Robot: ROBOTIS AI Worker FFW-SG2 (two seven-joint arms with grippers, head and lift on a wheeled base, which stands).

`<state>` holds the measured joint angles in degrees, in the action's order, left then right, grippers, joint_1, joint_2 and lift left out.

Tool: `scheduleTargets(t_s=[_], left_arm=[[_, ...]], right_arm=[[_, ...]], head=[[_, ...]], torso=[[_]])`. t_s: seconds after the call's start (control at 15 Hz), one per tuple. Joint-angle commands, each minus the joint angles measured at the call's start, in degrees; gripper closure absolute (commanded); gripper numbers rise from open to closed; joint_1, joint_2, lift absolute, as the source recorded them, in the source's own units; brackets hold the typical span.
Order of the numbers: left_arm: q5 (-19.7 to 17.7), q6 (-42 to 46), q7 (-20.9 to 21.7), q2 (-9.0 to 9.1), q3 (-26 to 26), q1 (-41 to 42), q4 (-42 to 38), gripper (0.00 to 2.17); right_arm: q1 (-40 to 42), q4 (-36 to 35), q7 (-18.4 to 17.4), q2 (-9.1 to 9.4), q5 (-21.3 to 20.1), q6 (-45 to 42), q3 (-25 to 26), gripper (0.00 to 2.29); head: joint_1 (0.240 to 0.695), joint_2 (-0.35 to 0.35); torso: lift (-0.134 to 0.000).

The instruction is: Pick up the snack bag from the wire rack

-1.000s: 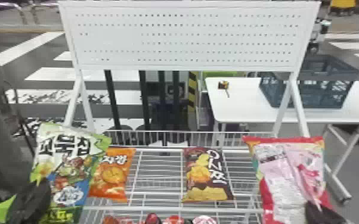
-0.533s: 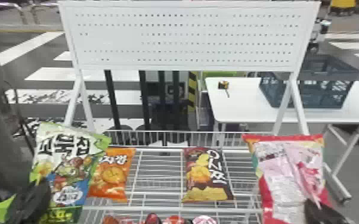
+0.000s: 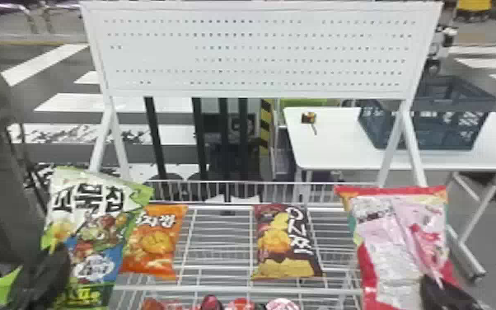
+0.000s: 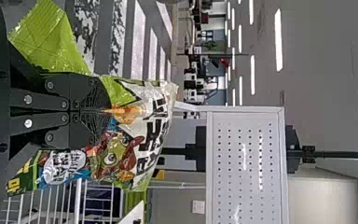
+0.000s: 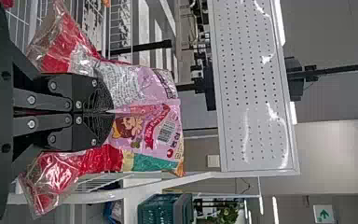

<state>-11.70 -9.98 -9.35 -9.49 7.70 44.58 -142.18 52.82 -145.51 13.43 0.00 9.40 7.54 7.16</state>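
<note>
Left jaws pinch a puffy green-and-white plastic bag (image 3: 90, 224), my right jaws a puffy red-and-pink plastic bag (image 3: 391, 241), centrally, likely for balance.

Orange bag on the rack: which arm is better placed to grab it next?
Left, likely: the left gripper is closer to it; the right gripper is beyond the dark bag. Both are occupied; left must first release its green bag.

The left gripper (image 3: 57, 254) holds a green bag (image 3: 94, 224) at eight o'clock, the right gripper (image 3: 434, 282) a red-edged bag (image 3: 389, 243) at four.
</note>
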Motion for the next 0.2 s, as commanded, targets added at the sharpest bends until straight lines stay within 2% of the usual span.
scheduleTargets(t_s=[0.0, 0.13], left_arm=[[0.0, 0.0, 0.0, 0.0, 0.0, 0.0, 0.0, 1.71], [0.0, 0.0, 0.0, 0.0, 0.0, 0.0, 0.0, 1.71]], right_arm=[[0.0, -0.2, 0.1, 0.05, -0.1, 0.0, 0.0, 2.25], [0.1, -0.2, 0.1, 0.05, -0.1, 0.2, 0.0, 2.25]], head=[[0.499, 0.0], [0.499, 0.0]], torso=[[0.0], [0.0]])
